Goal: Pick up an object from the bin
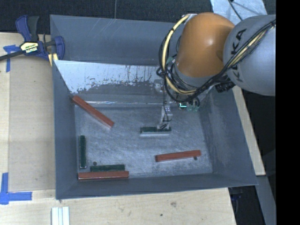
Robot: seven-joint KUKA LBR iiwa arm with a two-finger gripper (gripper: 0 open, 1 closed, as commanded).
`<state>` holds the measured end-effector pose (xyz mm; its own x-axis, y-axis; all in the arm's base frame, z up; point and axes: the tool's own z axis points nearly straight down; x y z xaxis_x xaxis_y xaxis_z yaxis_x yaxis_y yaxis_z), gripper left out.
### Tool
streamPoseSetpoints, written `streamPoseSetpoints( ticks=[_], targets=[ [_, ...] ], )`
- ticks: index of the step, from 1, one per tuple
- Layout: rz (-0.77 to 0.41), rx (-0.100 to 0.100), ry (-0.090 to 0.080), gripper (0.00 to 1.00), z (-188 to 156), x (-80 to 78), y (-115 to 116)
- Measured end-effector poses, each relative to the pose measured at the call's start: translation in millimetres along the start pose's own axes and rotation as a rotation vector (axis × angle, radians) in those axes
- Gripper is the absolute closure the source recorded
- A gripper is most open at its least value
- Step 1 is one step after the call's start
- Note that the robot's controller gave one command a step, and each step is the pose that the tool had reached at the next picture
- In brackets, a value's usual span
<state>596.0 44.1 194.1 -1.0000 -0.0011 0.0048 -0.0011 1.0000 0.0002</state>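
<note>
My gripper (165, 120) hangs low over the middle of the bin, under the arm's orange cover. Its tip comes down on the right end of a short dark green stick (154, 131) that lies flat on the bin floor. Whether it has hold of that stick I cannot make out. A red-brown stick (178, 156) lies flat a little nearer the front and to the right, apart from the gripper.
Another red-brown stick (92, 110) lies slanted at the back left. A dark green stick (82, 151) runs along the left wall. At the front left a dark green stick (108, 168) and a red-brown one (103, 175) lie side by side.
</note>
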Motion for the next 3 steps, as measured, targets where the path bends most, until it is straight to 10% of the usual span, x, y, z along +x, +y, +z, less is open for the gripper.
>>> streamPoseSetpoints(
  ticks=[1, 2, 3],
  targets=[
    [-0.038, 0.001, -0.001, 0.0, 128.2, 19.5, -34.3],
    [-0.039, 0.0, -0.011, 1.0, 122.3, 16.0, -33.1],
    [-0.059, 0.001, -0.016, 1.0, -18.4, 38.6, -35.5]
  ],
)
